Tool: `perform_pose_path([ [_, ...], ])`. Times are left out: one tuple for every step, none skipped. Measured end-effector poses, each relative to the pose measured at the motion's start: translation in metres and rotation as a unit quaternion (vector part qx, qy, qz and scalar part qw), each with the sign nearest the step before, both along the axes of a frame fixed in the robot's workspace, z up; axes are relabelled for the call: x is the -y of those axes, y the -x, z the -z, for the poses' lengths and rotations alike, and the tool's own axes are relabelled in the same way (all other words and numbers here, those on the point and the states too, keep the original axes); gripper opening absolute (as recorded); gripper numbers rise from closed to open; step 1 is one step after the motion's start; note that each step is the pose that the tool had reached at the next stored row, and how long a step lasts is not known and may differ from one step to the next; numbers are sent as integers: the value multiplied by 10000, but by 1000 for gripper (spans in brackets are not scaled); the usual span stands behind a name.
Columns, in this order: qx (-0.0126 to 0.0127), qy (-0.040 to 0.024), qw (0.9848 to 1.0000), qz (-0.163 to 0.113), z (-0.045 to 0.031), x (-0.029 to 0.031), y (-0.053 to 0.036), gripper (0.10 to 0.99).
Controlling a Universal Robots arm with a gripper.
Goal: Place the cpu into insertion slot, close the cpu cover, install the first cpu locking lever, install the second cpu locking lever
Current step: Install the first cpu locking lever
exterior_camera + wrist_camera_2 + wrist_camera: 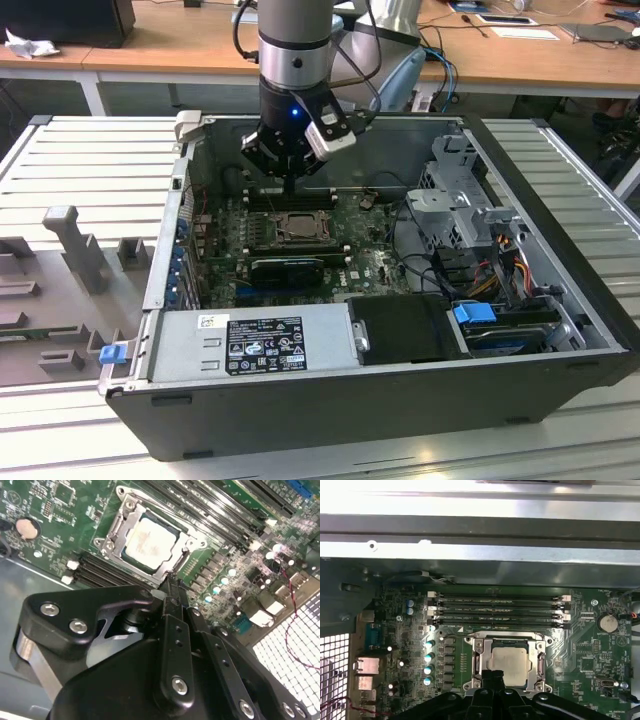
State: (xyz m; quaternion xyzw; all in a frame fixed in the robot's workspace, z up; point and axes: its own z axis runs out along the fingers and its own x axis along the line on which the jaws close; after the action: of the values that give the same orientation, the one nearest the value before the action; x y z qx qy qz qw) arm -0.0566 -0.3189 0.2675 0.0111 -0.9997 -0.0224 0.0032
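Where the open computer case [560,300] lies on the ribbed table [90,170], the end effector [290,188] hangs straight down over the far half of the green motherboard [585,680], its fingertips drawn together with nothing between them. The cpu [509,661] sits flat in the insertion slot [270,230]. The cpu cover [538,664] lies down around it, its window framing the pale metal top; whether the locking levers are hooked I cannot tell. Room is tight: four long black memory slots [500,607] run just beside the socket, between it and the case's far wall, and a row of teal-topped capacitors [427,662] stands near another edge. On the near side a black expansion card [290,268] crosses the board, with the power supply [250,345] along the case's near edge. A drive cage [465,200] and loose cables [425,240] crowd the exterior view's right. Straight above the socket the way is open. The second wrist view puts the fingertips across the cover's rim, but only by overlap — the exterior view shows them hanging clear above it. A coin battery [608,623] lies near the board's edge in both wrist views.
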Motion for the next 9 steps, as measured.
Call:
perform_pose_path([
  [4,0,10000,0,3,0,30,106],
  [7,0,10000,-1,6,0,45,106],
  [8,1,10000,-2,7,0,57,106],
  [9,1,10000,-2,8,0,71,106],
  [11,0,10000,-3,9,0,80,106],
  [13,0,10000,-5,11,0,101,106],
  [16,1,10000,-6,12,0,117,106],
  [18,1,10000,-7,13,1,131,106],
  [24,2,10000,-7,15,1,158,106],
])
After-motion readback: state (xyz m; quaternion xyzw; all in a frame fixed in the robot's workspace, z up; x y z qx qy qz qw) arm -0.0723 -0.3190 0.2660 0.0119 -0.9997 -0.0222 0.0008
